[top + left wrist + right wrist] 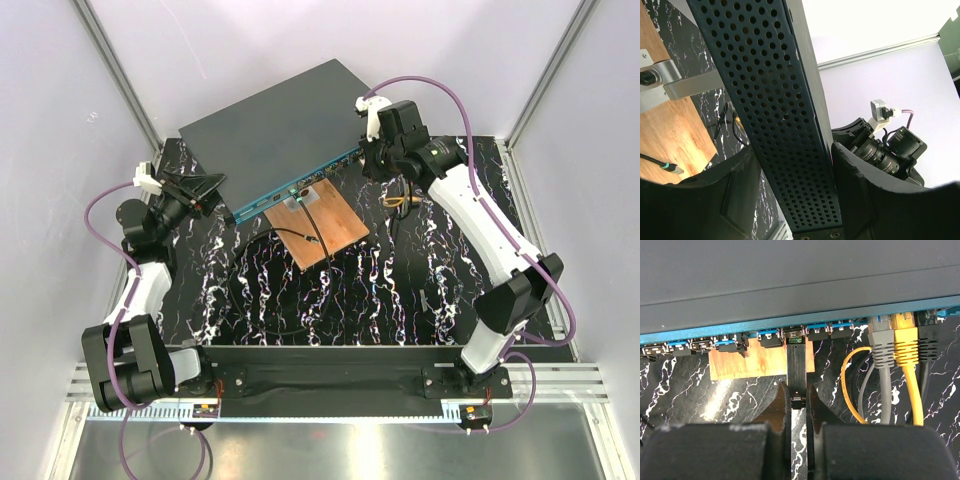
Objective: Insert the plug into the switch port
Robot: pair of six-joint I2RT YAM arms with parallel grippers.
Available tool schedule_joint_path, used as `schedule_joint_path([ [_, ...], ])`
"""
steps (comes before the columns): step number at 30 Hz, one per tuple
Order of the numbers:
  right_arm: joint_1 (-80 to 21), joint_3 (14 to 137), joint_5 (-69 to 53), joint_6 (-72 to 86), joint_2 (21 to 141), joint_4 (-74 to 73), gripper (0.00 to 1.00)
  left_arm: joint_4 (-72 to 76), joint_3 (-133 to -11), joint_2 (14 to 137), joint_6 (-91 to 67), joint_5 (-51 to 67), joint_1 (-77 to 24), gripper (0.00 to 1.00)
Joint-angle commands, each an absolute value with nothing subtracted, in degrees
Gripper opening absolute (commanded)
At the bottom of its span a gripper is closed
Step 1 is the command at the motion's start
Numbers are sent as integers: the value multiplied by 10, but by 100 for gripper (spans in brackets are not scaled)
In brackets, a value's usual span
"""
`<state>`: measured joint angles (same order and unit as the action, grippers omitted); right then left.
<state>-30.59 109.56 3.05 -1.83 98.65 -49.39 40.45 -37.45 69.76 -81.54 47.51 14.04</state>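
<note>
Watching this from my desk: the switch (280,120) is held up skewed, well above the far side of the black marbled table (400,290), its teal front face (949,311) turned toward the arms. The left pincer (796,200) is clamped around the switch's perforated left end, one finger on each side of it (looks like proper contact on both faces in the wrist view). The right pincer (798,402) is closed on the plug (796,365), a long narrow black one, pinching it near its back end. The plug points straight at the front face and its nose sits right at the mouth of a port (793,333) near the right-hand end of the row. I honestly can't tell how deep it is, or whether it's seated at all. To the right of it in that same row, a grey cable (884,370), a yellow cable (907,355) and a black cable (927,342) are plugged in side by side. A copper-brown board (325,228) lies on the table just in front of the switch, its far edge under the ports.
</note>
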Motion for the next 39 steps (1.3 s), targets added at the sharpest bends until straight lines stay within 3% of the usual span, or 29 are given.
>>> schedule_joint_path([
  [1, -306, 1131, 1, -22, 995, -456, 0, 482, -386, 686, -779, 471, 113, 0],
  [39, -306, 1203, -22, -51, 1037, -484, 0, 479, -386, 693, -780, 472, 113, 0],
])
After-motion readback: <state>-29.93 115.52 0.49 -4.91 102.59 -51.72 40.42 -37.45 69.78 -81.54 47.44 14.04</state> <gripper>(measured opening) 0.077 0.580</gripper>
